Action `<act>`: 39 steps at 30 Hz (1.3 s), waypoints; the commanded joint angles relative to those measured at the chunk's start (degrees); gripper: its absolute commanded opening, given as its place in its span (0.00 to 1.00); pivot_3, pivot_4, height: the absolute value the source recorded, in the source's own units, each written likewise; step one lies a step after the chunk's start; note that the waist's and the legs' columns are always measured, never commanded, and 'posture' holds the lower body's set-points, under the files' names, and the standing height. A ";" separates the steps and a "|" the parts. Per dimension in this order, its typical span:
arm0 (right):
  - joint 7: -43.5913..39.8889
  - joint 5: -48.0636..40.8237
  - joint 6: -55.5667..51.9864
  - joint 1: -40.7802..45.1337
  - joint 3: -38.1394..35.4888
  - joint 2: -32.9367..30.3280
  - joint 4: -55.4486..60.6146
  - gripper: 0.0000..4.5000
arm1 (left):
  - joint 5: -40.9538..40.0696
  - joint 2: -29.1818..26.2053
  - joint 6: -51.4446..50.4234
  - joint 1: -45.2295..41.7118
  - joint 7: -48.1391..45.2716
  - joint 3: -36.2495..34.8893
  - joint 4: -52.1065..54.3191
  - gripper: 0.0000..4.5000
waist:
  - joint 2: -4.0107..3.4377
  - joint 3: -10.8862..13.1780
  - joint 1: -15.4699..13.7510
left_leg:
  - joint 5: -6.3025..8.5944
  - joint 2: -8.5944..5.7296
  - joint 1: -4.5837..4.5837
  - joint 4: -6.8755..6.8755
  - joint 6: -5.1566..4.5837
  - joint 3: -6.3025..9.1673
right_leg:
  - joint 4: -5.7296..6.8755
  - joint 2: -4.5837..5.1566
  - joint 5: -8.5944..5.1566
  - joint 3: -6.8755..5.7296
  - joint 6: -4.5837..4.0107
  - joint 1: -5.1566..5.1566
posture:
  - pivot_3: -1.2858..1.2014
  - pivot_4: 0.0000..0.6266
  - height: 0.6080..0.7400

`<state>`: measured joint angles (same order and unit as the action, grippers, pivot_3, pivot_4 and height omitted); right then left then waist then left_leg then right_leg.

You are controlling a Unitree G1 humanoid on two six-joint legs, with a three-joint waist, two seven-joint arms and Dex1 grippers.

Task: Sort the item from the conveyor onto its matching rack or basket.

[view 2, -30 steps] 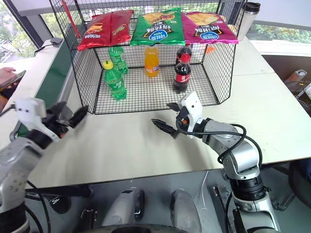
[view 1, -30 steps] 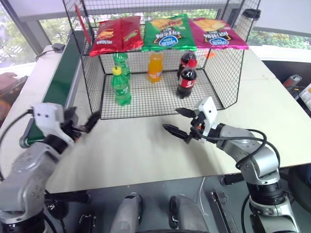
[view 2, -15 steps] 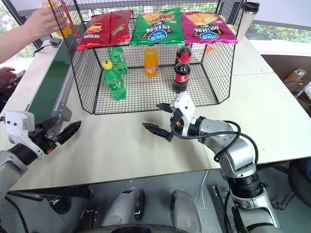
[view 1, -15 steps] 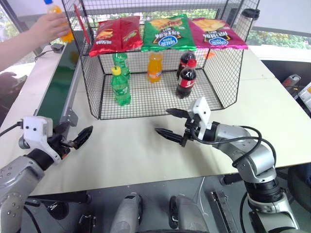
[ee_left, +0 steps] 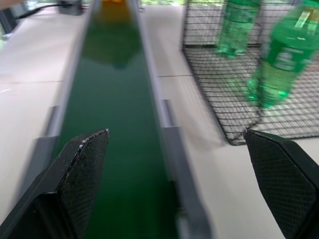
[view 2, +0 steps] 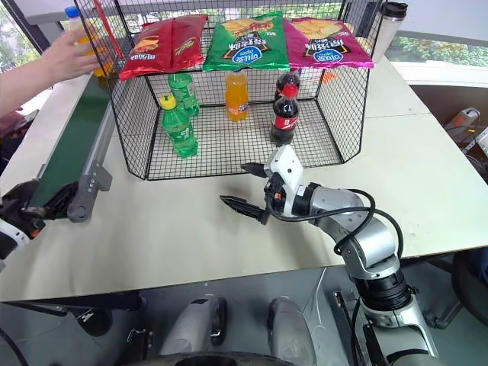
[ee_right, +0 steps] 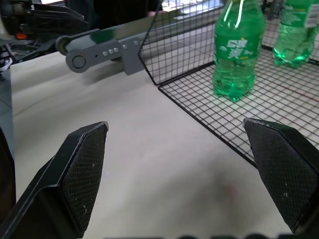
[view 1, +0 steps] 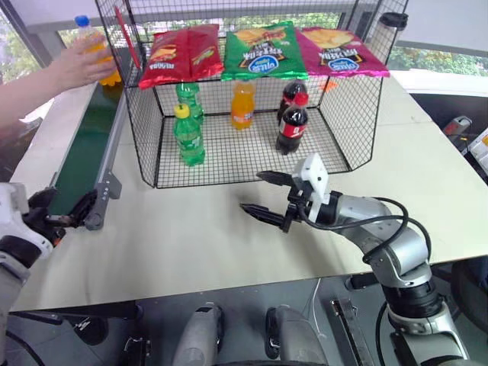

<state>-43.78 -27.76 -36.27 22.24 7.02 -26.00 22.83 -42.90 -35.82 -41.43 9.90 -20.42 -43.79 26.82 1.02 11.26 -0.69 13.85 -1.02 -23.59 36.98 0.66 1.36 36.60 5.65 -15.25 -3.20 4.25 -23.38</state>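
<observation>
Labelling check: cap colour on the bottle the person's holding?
Blue cap on the orange drink bottle; clearest in the left eye view.

Left gripper [view 1: 61, 216] low at the robot's far left, pointing forward, fingers spread wide, nothing between them. Right arm bent in from the right, wrist turned inward. Right gripper [view 1: 265, 196] points toward the robot's left, held level, jaws wide apart and empty. Person's hand [view 1: 82, 63] reaches in at far left.

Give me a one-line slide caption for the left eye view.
A person's hand sets an orange bottle on the conveyor while both open grippers wait.
</observation>
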 commanded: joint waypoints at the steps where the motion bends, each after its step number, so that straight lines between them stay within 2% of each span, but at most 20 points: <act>1: -1.72 -0.38 1.64 0.81 0.63 -0.68 2.00 1.00 | 0.24 0.04 1.79 -0.09 0.46 -1.86 0.17 1.00 | 0.00 0.00 -0.04 | 0.00 0.00 -0.01 -0.01 0.00 0.00 | -0.04 0.00 0.01 0.00 0.00 0.02 | 0.52 0.24 0.99; 8: -4.75 -1.47 1.81 0.54 1.09 -1.51 2.69 1.00 | 1.23 0.62 3.05 -0.49 1.30 -1.16 -1.42 1.00 | 0.00 0.00 -0.01 | 0.02 0.00 -0.05 -0.07 -0.02 -0.01 | -0.25 0.02 0.06 -0.01 -0.05 0.02 | 0.52 0.24 0.99; 18: -5.02 -0.85 2.02 0.82 1.62 -1.77 2.11 1.00 | 3.11 2.45 5.02 -2.73 4.52 -0.63 -3.93 1.00 | 0.01 -0.01 0.01 | 0.02 0.02 -0.06 -0.10 -0.02 -0.02 | -0.29 0.03 0.07 -0.01 -0.06 0.02 | 0.52 0.24 0.99; 27: -4.63 -0.55 1.90 0.91 1.72 -1.77 1.90 1.00 | 2.16 2.86 6.46 -2.51 2.23 -0.97 -4.77 1.00 | 0.00 -0.01 0.00 | 0.03 0.02 -0.08 -0.10 -0.02 -0.02 | -0.30 0.04 0.08 -0.01 -0.07 0.01 | 0.52 0.24 0.99; 39: -4.03 -0.09 1.92 0.91 1.71 -2.03 1.91 1.00 | 8.45 3.17 11.71 -3.70 2.56 2.04 -7.02 1.00 | 0.00 -0.01 -0.01 | 0.03 0.03 -0.10 -0.11 -0.02 -0.02 | -0.33 0.05 0.09 -0.02 -0.08 0.01 | 0.52 0.24 0.99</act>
<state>-47.74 -27.76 -35.36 22.25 9.00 -27.77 22.87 -35.22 -32.50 -31.41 6.41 -17.92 -41.34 19.16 1.02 11.26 -0.70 13.87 -0.99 -23.69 36.87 0.64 1.33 36.27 5.69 -15.16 -3.22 4.17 -23.37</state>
